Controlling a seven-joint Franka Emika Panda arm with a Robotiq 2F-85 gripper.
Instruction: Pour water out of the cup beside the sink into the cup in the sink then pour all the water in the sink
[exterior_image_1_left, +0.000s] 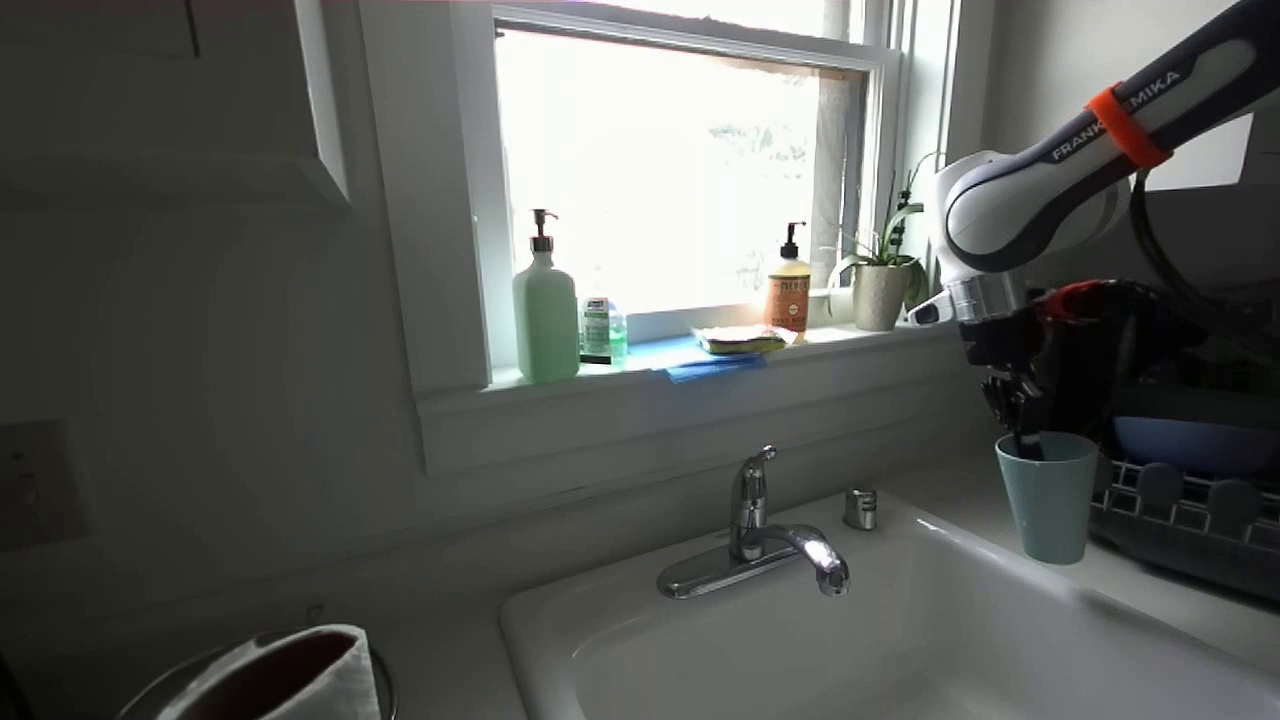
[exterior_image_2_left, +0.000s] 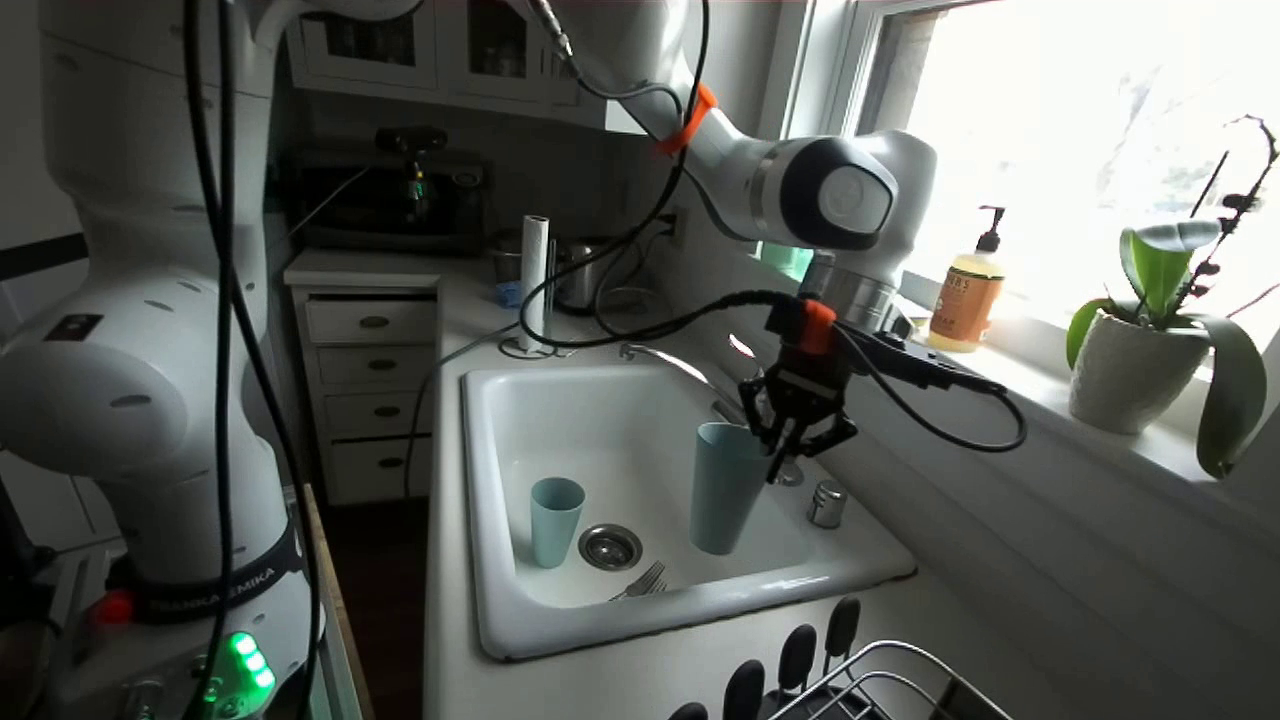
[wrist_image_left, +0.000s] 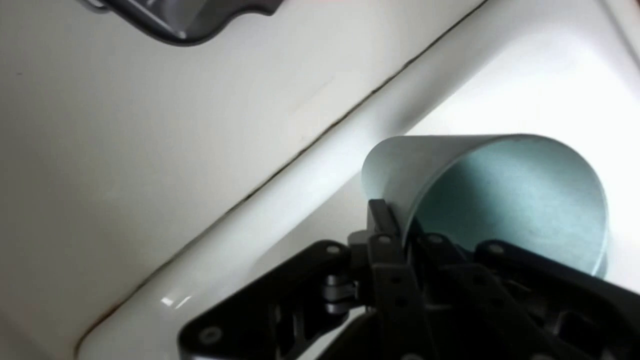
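Okay, end effector pinches big cup; best tip slowly over small cup, nine o'clock from it in an exterior view.

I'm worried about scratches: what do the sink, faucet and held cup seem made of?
Sink: probably enamel or porcelain; glossy white, with bright highlights along its rim.
Faucet: likely chromed metal, from its mirror-like shine.
Held cup: perhaps plastic; matte blue-green, thin rim.

The white arm wears an orange band; the black claw shows round screws.
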